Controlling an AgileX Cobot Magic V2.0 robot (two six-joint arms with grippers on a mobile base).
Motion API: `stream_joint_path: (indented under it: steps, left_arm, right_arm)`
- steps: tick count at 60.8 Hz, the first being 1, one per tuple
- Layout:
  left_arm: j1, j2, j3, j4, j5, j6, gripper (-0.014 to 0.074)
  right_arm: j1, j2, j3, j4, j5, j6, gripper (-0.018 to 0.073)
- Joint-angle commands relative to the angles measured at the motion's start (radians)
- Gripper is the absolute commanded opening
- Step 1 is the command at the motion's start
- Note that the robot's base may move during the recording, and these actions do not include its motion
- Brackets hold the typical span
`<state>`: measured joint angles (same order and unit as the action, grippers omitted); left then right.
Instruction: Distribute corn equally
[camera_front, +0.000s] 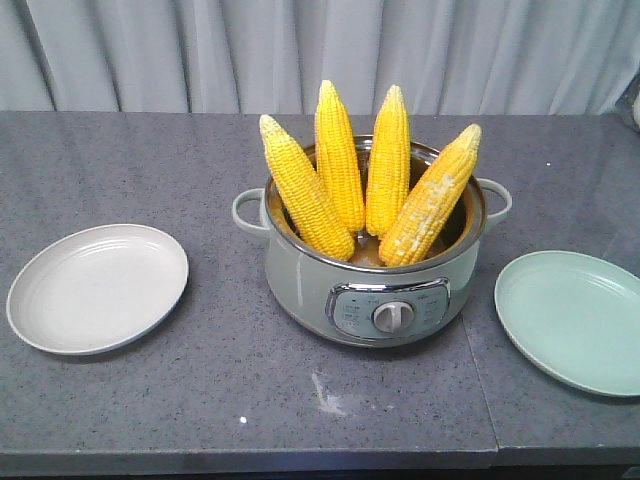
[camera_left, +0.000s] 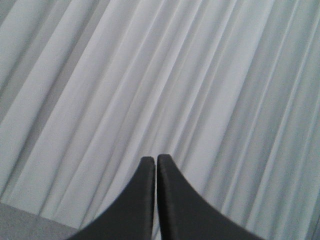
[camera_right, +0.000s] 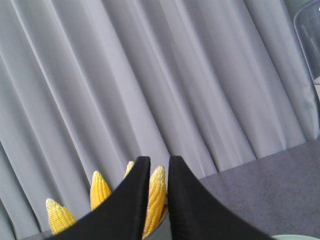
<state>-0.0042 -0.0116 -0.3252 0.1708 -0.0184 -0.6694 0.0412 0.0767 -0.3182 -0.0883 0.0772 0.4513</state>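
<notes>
- Corn (camera_front: 340, 155) stands in the pot (camera_front: 300, 275) in the front view: four cobs, tips up. One white plate (camera_front: 97, 288) lies on the left and one green plate (camera_front: 575, 320) on the right, with no corn on them. I think the job has not started; each plate needs two cobs.
- Left wrist view: the left gripper (camera_left: 156, 160) has its fingers pressed together, holding nothing.
- Right wrist view: the right gripper (camera_right: 159, 162) is almost closed and holds nothing. Corn tips poke up behind it. Next, I think it must open wide and reach for a cob.
</notes>
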Motion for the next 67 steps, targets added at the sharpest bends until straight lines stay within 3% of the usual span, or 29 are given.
stream_joint_path:
  steps: [1, 10, 18, 27, 33, 37, 44, 52, 62, 67]
  left_arm:
    - [-0.01, 0.042, -0.122, 0.049, 0.04, -0.01, 0.0022]
    - [-0.01, 0.168, -0.226, 0.047, 0.068, -0.009, 0.0102]
    - [-0.01, 0.273, -0.279, 0.039, 0.079, -0.009, 0.0247]
    - [-0.013, 0.375, -0.323, 0.032, 0.098, -0.009, 0.0419]
    - [-0.046, 0.444, -0.357, 0.027, 0.1, -0.008, 0.0483]
    - [-0.092, 0.496, -0.388, 0.028, 0.1, 0.01, 0.0489]
    - [-0.193, 0.595, -0.449, 0.027, 0.103, 0.119, 0.0489]
    - [-0.289, 0.733, -0.527, 0.027, 0.124, 0.201, 0.0489]
    - [-0.338, 0.884, -0.606, 0.029, 0.133, 0.235, 0.0489]
    - [-0.34, 0.948, -0.636, 0.029, 0.148, 0.235, 0.0489]
  right_arm:
    - [-0.002, 0.075, -0.101, -0.02, -0.044, -0.052, 0.0231]
    - [-0.002, 0.177, -0.169, -0.021, -0.077, -0.102, 0.0508]
    - [-0.002, 0.224, -0.169, -0.023, -0.142, -0.102, 0.0624]
    - [-0.002, 0.243, -0.169, -0.016, -0.16, -0.1, 0.0608]
    - [-0.002, 0.267, -0.172, -0.019, -0.138, -0.102, 0.0599]
    - [-0.002, 0.299, -0.193, -0.023, -0.114, -0.102, 0.0596]
    - [-0.001, 0.407, -0.295, -0.053, -0.019, -0.115, 0.0595]
    - [0.049, 0.6, -0.491, -0.028, 0.099, -0.204, 0.0595]
    - [0.159, 0.873, -0.736, 0.024, 0.273, -0.29, 0.0595]
    - [0.17, 0.994, -0.832, 0.043, 0.303, -0.293, 0.0595]
